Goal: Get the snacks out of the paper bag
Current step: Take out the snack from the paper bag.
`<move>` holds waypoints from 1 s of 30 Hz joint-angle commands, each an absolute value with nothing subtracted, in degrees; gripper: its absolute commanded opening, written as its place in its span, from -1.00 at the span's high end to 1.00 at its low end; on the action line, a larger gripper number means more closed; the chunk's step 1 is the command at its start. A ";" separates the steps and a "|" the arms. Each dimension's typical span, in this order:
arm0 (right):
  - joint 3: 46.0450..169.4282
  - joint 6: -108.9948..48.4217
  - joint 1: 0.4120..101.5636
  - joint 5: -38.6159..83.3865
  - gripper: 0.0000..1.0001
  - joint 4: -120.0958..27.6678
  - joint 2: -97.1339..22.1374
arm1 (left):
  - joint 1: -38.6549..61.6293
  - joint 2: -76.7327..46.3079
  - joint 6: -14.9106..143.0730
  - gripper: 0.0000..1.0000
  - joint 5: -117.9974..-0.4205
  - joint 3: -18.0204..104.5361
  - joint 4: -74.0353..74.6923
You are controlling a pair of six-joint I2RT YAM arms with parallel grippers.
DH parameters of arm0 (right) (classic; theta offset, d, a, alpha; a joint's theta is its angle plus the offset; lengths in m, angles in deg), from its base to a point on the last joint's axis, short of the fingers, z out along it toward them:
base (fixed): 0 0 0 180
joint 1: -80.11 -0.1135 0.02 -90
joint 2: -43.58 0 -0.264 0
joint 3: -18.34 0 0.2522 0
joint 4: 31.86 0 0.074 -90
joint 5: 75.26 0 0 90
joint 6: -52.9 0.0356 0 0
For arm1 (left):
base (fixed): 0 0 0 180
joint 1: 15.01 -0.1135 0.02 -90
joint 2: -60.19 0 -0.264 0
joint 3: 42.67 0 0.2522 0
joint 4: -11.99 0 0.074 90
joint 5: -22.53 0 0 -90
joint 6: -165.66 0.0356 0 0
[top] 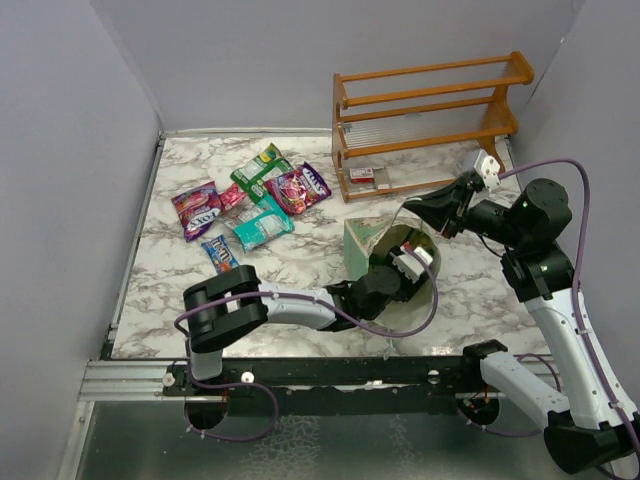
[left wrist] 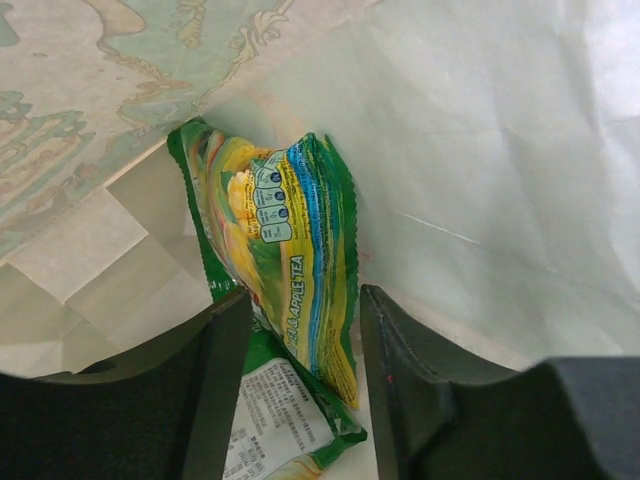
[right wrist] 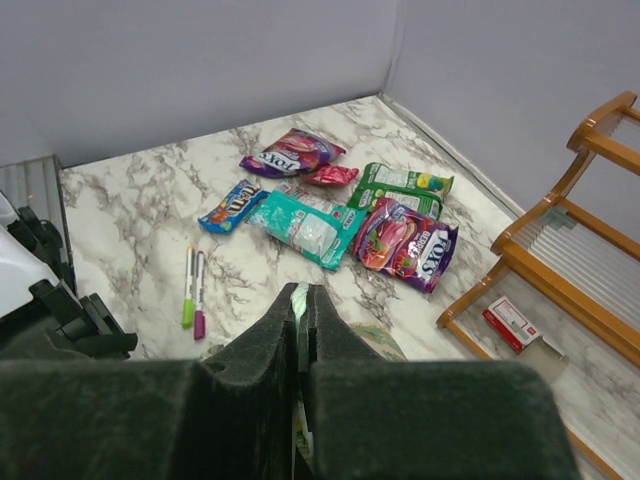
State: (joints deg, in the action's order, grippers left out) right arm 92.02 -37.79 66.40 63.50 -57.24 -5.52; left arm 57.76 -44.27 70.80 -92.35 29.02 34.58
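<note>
The pale green paper bag [top: 358, 240] lies at mid table, its mouth held up. My right gripper [top: 418, 212] is shut on the bag's handle; a strip of green paper [right wrist: 301, 297] shows between its fingers. My left gripper [top: 405, 262] is inside the bag. In the left wrist view it [left wrist: 303, 305] is open, its fingers on either side of a yellow-green packet [left wrist: 285, 250] lying against the cream interior [left wrist: 480, 150]. Several snacks lie at the back left: two purple ones [top: 197, 208] [top: 298, 187], pink [top: 232, 195], green [top: 262, 170], teal [top: 262, 225] and blue [top: 220, 252].
An orange wooden rack [top: 430, 120] stands at the back right with a small red-and-white item [top: 362, 174] on its lower shelf. Green and purple marker pens [right wrist: 193, 290] lie on the marble near the bag. Grey walls close in the table.
</note>
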 commanded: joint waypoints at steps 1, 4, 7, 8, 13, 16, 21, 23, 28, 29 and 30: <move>93.92 -37.17 66.40 64.58 0.97 -55.79 -4.39 | 57.94 -46.36 70.42 -0.04 -90.66 29.08 38.41; 93.97 -36.50 66.40 64.87 0.97 -55.34 -4.39 | 57.94 -49.20 73.25 -0.08 -91.83 30.25 40.27; 94.42 -36.20 66.40 65.10 0.97 -55.49 -4.47 | 57.74 -52.43 74.90 -0.11 -94.81 32.43 40.14; 94.59 -36.22 66.40 65.11 0.97 -55.69 -4.46 | 57.33 -53.09 74.98 -0.12 -95.60 32.73 40.22; 94.91 -37.44 66.40 64.66 0.97 -56.85 -3.68 | 56.09 -52.13 76.05 0.25 -96.28 31.96 40.52; 93.87 -38.62 66.40 63.84 0.97 -57.28 -3.22 | 56.09 -48.26 77.04 0.57 -94.77 30.01 40.50; 91.25 -39.87 66.40 61.84 0.97 -57.06 -2.51 | 56.16 -39.98 75.91 0.99 -88.46 25.87 38.16; 90.43 -40.71 66.40 60.67 0.97 -57.11 -2.18 | 56.18 -36.42 74.49 1.00 -86.25 24.56 35.92; 88.44 -41.65 66.40 58.55 0.97 -56.79 -1.53 | 56.23 -27.42 71.99 1.00 -80.03 21.69 31.67; 88.03 -41.52 66.40 58.64 0.97 -56.47 -1.46 | 56.28 -26.15 71.86 1.00 -78.88 21.48 30.50; 87.62 -41.30 66.40 58.65 0.97 -56.11 -1.58 | 56.35 -24.86 71.78 1.00 -77.62 21.52 29.04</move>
